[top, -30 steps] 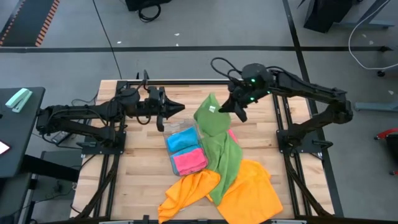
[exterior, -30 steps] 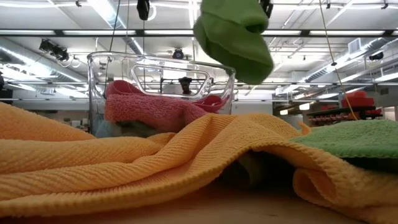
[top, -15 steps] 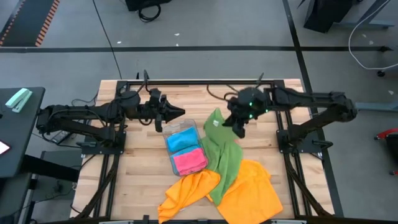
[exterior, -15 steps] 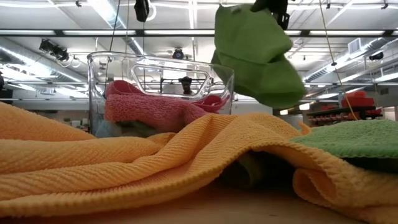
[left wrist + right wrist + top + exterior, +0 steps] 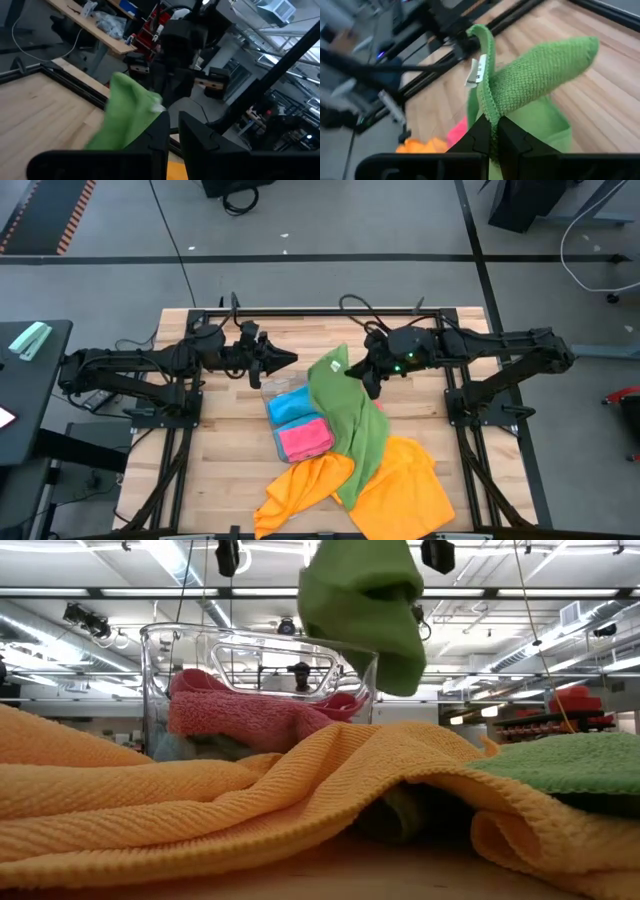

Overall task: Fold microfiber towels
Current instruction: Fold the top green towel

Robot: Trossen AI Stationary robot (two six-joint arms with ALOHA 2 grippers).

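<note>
right gripper: (image 5: 352, 370) over the middle of the table toward the far edge, fingers clenched on an edge of the green towel (image 5: 352, 420); in the right wrist view the cloth is pinched between the two dark fingers (image 5: 476, 141), white care tag (image 5: 476, 71) sticking out just past them.
green towel: top end lifted off the surface and bunched at the gripper, the rest trailing down toward the near edge, draped over the orange pile. low view shows the raised end (image 5: 362, 605) hanging in the air above the tray rim.
left gripper: (image 5: 290, 358) held over the far-left part of the table, pointing at the right arm, well clear of the cloth. fingers (image 5: 199, 137) closed together with only a thin slit between them, nothing in them.
clear plastic tray: (image 5: 270, 387) left of table centre, just beside the hanging green towel. holds a folded blue towel (image 5: 294, 404) on the far side and a folded pink towel (image 5: 303, 438) on the near side.
orange towels: loose heap at the near edge. one (image 5: 300, 483) spread to the near-left of the green strip, another (image 5: 412, 485) to its near-right; green lies across where they meet. can't tell how they overlap underneath.
extra pink: small bit of pink (image 5: 373, 398) showing from under the green towel on its right side, can't tell what it belongs to.
table: wood slat top (image 5: 230, 440), black frame rail along the far edge.
</note>
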